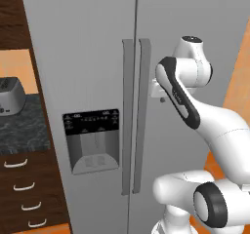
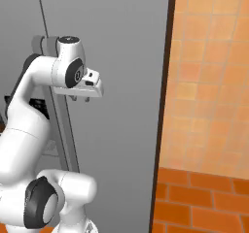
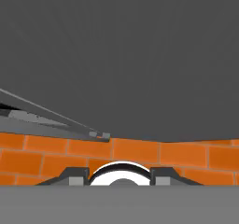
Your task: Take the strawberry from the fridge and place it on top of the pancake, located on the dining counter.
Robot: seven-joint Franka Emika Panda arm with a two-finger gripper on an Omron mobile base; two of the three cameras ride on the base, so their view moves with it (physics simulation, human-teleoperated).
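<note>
The fridge [image 1: 97, 57] stands with both grey doors closed, its two long vertical handles [image 1: 135, 116] side by side at the middle seam and the black-panelled water dispenser [image 1: 92, 140] set in the left door; no red fruit can be seen with the doors closed. The white arm reaches up in front of the right door, and its claw [image 1: 158, 92] is held just beside the right handle at about the handle's upper part; whether it touches the handle cannot be told. From the right base view the claw [image 2: 82, 95] points down toward the floor, near the handles. In the hand view the two dark finger tips [image 3: 77, 177] stand a little apart with nothing between them, looking down along the plain grey door surface above an orange brick floor [image 3: 140, 155]. To the fridge's left a dark marbled tabletop [image 1: 22, 126] carries a grey toaster [image 1: 10, 97], with dark wood drawers [image 1: 24, 189] beneath it. To the fridge's right runs an orange tiled wall [image 2: 214, 81]
</note>
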